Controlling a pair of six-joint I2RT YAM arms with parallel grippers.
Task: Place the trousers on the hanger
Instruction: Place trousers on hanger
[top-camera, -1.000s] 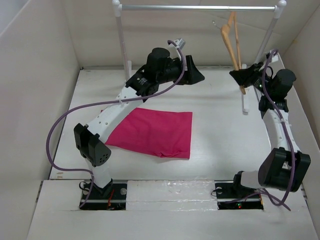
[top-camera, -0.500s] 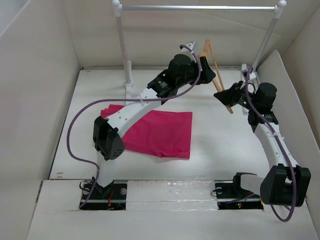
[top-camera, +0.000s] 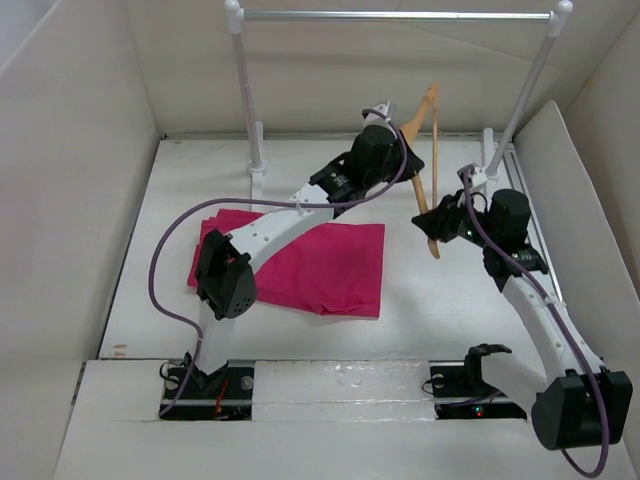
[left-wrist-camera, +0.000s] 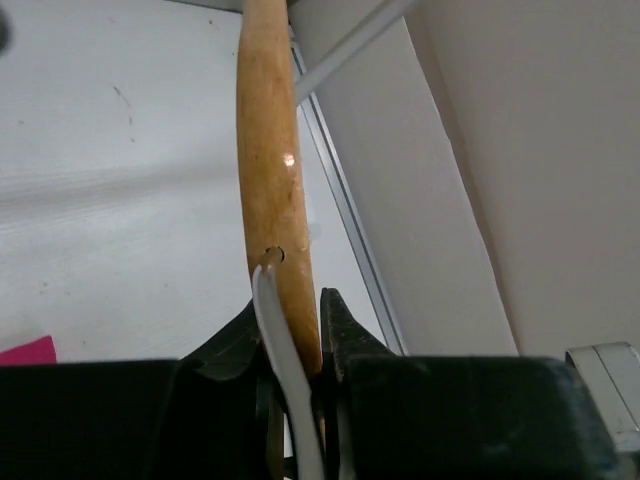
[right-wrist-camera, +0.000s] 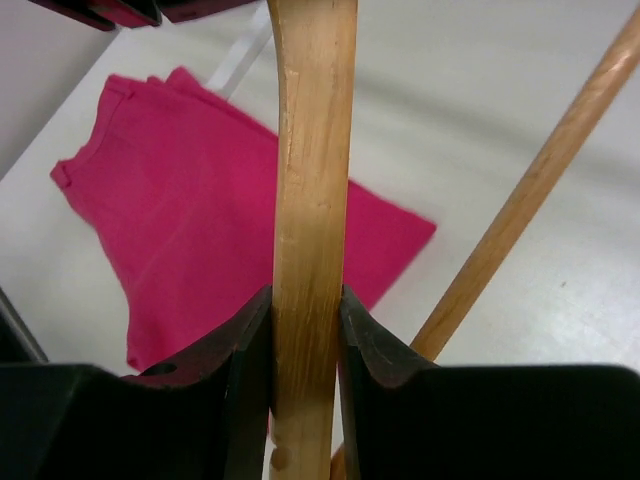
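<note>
The hanger (top-camera: 435, 160), thin tan wood, hangs tilted in the air over the table's back right, held by both grippers. My left gripper (top-camera: 403, 133) is shut on its upper part beside the metal hook (left-wrist-camera: 287, 400); in the left wrist view the wood (left-wrist-camera: 272, 170) is pinched between the jaws (left-wrist-camera: 297, 320). My right gripper (top-camera: 432, 228) is shut on the lower arm of the hanger (right-wrist-camera: 310, 150), jaws (right-wrist-camera: 305, 330) tight against it, with the hanger's bar (right-wrist-camera: 530, 190) to the right. The trousers (top-camera: 310, 262), magenta and folded, lie flat on the table under the left arm, and show again as trousers (right-wrist-camera: 180, 200).
A rack with white posts (top-camera: 240, 80) and a grey rail (top-camera: 395, 15) stands at the back of the table. Beige walls (top-camera: 70, 150) close in the left, right and back. The left arm's purple cable (top-camera: 165, 270) loops over the table's left side.
The right arm brought the hanger off the rail, leftward and down over the table. The left arm swung right to meet it, and its gripper closed on the hanger's upper part.
</note>
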